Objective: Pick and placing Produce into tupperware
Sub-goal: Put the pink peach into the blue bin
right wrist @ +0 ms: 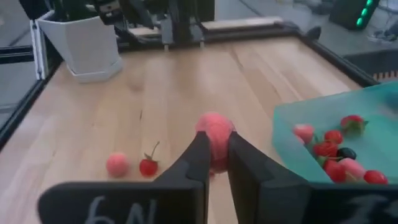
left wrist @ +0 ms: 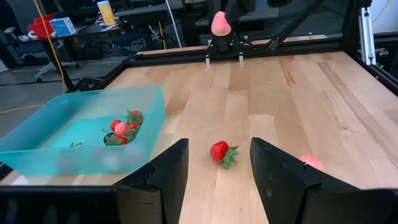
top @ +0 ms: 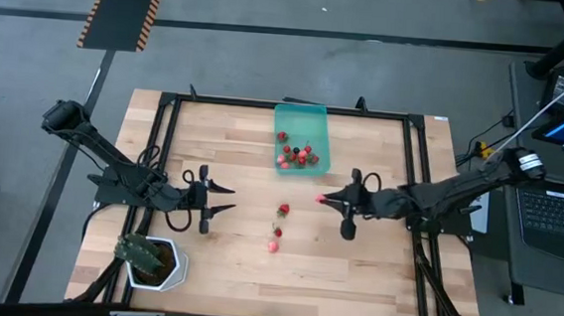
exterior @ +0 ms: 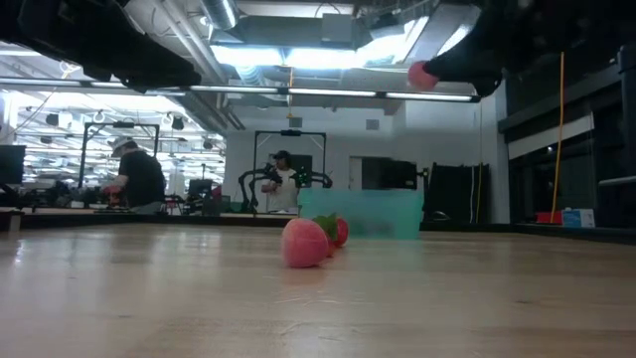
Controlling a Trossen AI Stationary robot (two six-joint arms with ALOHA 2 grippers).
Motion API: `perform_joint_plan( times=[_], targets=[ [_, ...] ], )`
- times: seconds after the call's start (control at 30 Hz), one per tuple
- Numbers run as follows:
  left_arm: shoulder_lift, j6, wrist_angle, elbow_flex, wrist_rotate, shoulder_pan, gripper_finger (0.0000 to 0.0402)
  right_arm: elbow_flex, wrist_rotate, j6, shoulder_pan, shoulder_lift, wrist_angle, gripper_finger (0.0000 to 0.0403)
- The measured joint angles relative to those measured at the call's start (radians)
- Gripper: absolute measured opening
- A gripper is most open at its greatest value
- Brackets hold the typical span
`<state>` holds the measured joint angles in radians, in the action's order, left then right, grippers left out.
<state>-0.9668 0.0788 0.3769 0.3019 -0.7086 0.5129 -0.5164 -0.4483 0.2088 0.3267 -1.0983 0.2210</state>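
Produce on table: three fruits remain loose on the wood, a red strawberry (top: 282,210), a small red stemmed fruit and a pink fruit (top: 274,246), between the two arms and well apart from the tupperware (top: 305,115).
Produce in container: several red and pink fruits (top: 297,157) and a dark berry (right wrist: 346,153) lie grouped at one end of the tupperware.
Right gripper: right gripper (right wrist: 213,157) is clamped on a pink fruit (right wrist: 215,132), raised clear of the table, near the container but not over it.
Left gripper: left gripper (left wrist: 217,171) waits with fingers spread, holding nothing; the red strawberry lies just ahead of its gap.
Fruit relative to right gripper: the fruit sits at the very fingertips, most of it standing out beyond them.
Risk, slip: the tip hold looks shallow; a jolt in transit could probably drop the fruit short of the rim.
Risk, release: opening before the fruit is over the container would likely send it rolling across the table.
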Motion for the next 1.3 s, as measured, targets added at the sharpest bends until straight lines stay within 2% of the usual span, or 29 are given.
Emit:
perform_joint_plan(
  times=[0.1,0.37,0.6,0.7,0.77,0.97,1.2,1.3],
  targets=[
    [0.000,0.000,0.002,0.000,0.000,0.000,0.0165,0.082,0.041,-0.035,-0.001,0.033,0.113,0.0038],
    [0.000,-0.001,0.007,0.000,0.047,0.000,0.0165,0.246,0.293,-0.140,-0.019,0.056,0.469,0.0038],
    [0.000,-0.002,0.014,0.000,0.049,0.000,0.0165,0.264,0.388,-0.138,-0.057,0.055,0.489,0.0038],
    [0.000,-0.002,0.014,0.000,0.049,0.000,0.0165,0.264,0.398,-0.139,-0.058,0.055,0.494,0.0038],
    [0.000,-0.002,0.014,0.000,0.049,0.000,0.0165,0.264,0.369,-0.137,-0.058,0.055,0.494,0.0038],
    [0.000,-0.002,0.013,0.000,0.049,0.000,0.0165,0.264,0.187,-0.103,-0.058,0.055,0.495,0.0038],
    [0.000,-0.003,0.013,0.000,0.048,0.000,0.0165,0.264,-0.095,-0.040,-0.065,0.033,0.496,0.0038],
    [0.000,-0.003,0.013,0.000,0.043,-0.002,0.0165,0.261,-0.163,-0.030,-0.086,-0.016,0.494,0.0038]
  ],
)
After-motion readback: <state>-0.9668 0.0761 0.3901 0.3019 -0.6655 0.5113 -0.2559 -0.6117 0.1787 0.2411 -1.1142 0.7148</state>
